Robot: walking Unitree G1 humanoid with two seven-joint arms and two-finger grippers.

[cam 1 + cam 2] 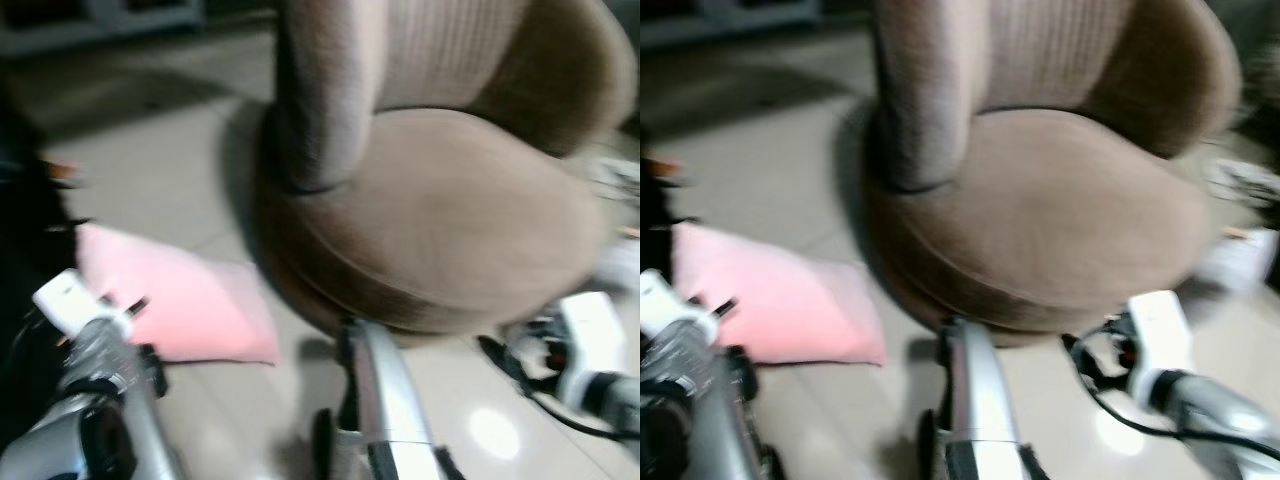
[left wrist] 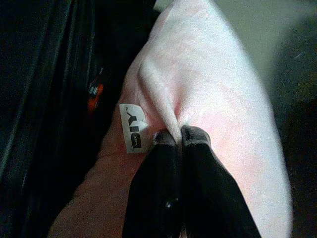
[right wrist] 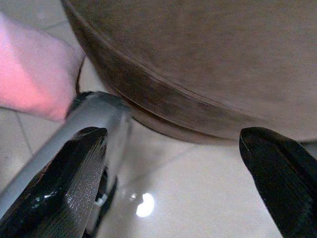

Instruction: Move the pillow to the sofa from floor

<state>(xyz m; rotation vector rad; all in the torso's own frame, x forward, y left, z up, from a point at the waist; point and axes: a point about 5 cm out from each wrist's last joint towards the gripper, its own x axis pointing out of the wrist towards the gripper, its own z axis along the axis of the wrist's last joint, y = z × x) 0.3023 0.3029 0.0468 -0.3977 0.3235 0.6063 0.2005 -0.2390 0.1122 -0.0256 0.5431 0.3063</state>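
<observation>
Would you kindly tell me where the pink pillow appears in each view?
Left eye: pillow lower left, on the floor.
Right eye: lower left.
Left wrist: fills the middle, pinched by the left gripper.
Right wrist: upper left corner.
Shared landmark: the brown sofa.

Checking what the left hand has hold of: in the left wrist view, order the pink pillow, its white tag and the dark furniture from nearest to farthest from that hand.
1. Pink pillow: pinched in the left hand.
2. White tag: just beside the fingertips.
3. Dark furniture: beyond the pillow's edge.
</observation>
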